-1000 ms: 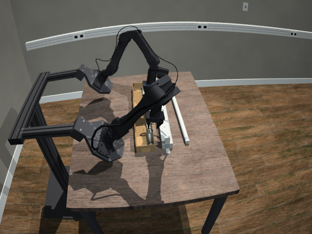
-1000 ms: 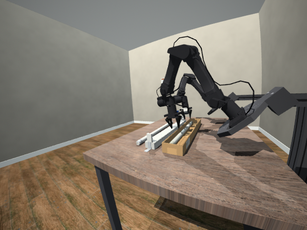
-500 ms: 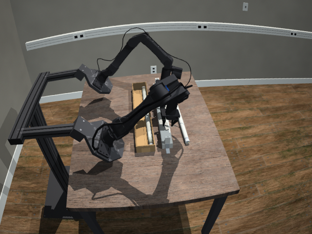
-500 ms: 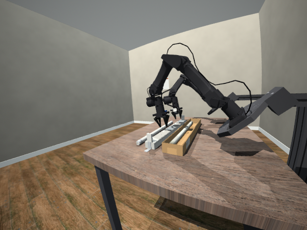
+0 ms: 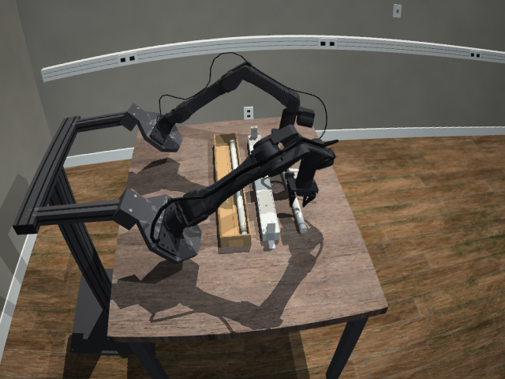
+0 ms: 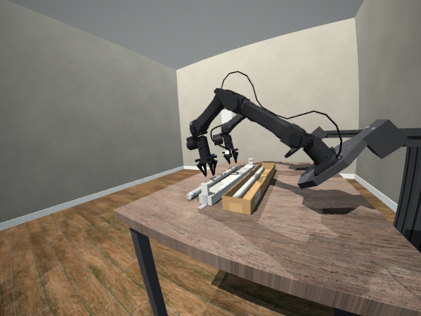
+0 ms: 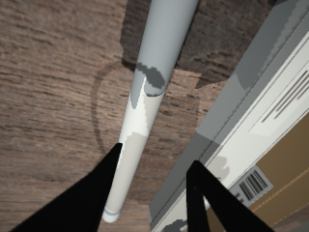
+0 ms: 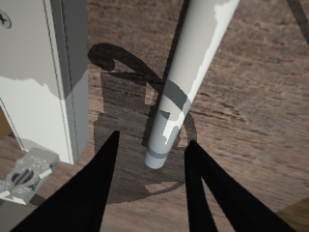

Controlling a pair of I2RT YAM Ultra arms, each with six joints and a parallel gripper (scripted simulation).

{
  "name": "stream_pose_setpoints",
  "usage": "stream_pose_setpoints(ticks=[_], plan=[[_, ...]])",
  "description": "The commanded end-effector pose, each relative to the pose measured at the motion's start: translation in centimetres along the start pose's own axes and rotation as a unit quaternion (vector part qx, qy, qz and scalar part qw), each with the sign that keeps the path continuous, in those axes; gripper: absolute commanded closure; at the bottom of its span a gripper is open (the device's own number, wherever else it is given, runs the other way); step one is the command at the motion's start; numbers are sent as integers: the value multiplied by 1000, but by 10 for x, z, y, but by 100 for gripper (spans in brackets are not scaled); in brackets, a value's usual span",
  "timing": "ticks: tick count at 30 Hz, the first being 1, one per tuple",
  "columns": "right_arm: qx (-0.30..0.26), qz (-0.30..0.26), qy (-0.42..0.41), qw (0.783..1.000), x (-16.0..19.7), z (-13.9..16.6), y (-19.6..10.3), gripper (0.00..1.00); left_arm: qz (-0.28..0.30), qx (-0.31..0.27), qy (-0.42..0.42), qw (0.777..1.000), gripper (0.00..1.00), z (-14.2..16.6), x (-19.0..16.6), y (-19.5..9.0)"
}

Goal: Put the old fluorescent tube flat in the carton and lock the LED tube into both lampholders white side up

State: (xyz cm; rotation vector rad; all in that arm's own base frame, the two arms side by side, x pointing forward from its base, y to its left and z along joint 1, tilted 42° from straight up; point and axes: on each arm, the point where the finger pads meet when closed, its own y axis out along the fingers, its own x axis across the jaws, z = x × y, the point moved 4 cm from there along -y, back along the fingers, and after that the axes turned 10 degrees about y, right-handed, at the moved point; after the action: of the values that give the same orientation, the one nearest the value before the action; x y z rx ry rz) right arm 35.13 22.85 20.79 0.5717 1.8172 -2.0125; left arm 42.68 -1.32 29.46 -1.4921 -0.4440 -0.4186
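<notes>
There your carton (image 5: 234, 241) (image 6: 237, 205) (image 7: 285, 179) (image 8: 3, 130) sat, old fluorescent tube (image 5: 239, 200) (image 6: 248, 184) inside; past the light fixture (image 5: 267, 204) (image 6: 221, 188) (image 7: 270, 111) (image 8: 34, 106) lay the LED tube (image 5: 298, 214) (image 6: 212, 182) (image 7: 137, 121) (image 8: 193, 63). Your left gripper (image 6: 207, 174) (image 7: 156, 159) and right gripper (image 5: 301, 201) (image 6: 231, 162) (image 8: 154, 141) hovered above it, half open, empty: pickup looked in hand, and you needed a gentle, matched descent.

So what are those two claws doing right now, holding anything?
Left gripper: partly open, holding nothing, above the loose tube.
Right gripper: partly open, holding nothing, above that tube's other end.
</notes>
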Motion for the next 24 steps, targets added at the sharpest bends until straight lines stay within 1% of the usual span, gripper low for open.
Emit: stream_pose_setpoints(ticks=[1, 2, 3, 5, 7, 8, 9, 11, 14, 15, 17, 18, 20, 21, 22, 24], plan=[[-8, -22, -28, 999, 0, -5, -13, 51, 18, -14, 14, 1000, 51, -4, 0, -12], [-12, -18, -27, 999, -2, -8, -15, 51, 14, -14, 13, 1000, 51, -4, 3, -12], [-6, -18, -15, 1000, -10, 1, -11, 51, 13, -10, 6, 1000, 51, 3, 6, -12], [-11, -7, -8, 1000, -19, 3, -17, 51, 6, -9, 4, 1000, 51, 5, 11, -13], [-16, -2, -7, 1000, -21, 1, -21, 51, -1, -8, 3, 1000, 51, 6, 14, -16], [-26, 7, -9, 1000, -21, -2, -31, 51, -13, -12, 7, 1000, 51, 1, 15, -25], [-28, 12, -5, 1000, -22, -3, -32, 51, -23, -13, 8, 1000, 51, -1, 17, -31], [-28, 16, 1, 999, -24, -3, -32, 51, -25, -9, 3, 1000, 51, 4, 19, -28], [-32, 20, 3, 999, -26, -4, -35, 51, -28, -9, 3, 1000, 51, 4, 20, -31], [-35, 26, 4, 999, -29, -7, -29, 51, -32, -7, 0, 999, 51, 6, 24, -23], [-35, 26, 4, 999, -29, -7, -29, 51, -32, -7, 0, 999, 51, 6, 24, -23], [-11, 0, -2, 1000, -18, 0, 6, 51, -13, -7, 1, 1000, 51, 6, 17, 2], [-11, -1, -3, 1000, -17, -1, 15, 51, -19, -6, 0, 1000, 51, 7, 18, 7], [-13, 2, -3, 1000, -16, -2, 15, 51, -19, -7, 2, 1000, 51, 5, 17, 9], [-13, -1, -8, 1000, -15, -3, 15, 51, -2, -10, 8, 1000, 51, -1, 14, 21], [-23, 9, -7, 1000, -17, -5, 11, 51, -13, -9, 6, 1000, 51, 1, 16, 18]])
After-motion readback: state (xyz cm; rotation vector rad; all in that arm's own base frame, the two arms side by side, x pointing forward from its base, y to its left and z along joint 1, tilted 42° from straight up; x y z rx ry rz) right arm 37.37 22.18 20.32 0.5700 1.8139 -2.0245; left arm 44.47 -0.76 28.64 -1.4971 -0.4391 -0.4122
